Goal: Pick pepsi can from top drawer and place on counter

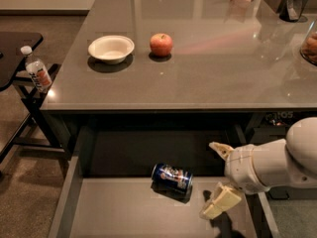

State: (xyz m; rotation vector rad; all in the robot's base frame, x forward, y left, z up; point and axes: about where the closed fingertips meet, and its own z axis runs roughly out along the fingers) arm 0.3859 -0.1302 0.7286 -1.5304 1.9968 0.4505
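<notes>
The pepsi can, dark blue with red-and-white marks, lies on its side on the light grey bottom of the open top drawer. My gripper hangs over the drawer's right part, just right of the can and apart from it. Its two cream fingers are spread wide, open and empty, pointing left toward the can. The grey-brown counter stretches above the drawer.
On the counter stand a white bowl and a red apple, with dark items at the far right. A clear bottle with a white cap sits on a dark side table at the left.
</notes>
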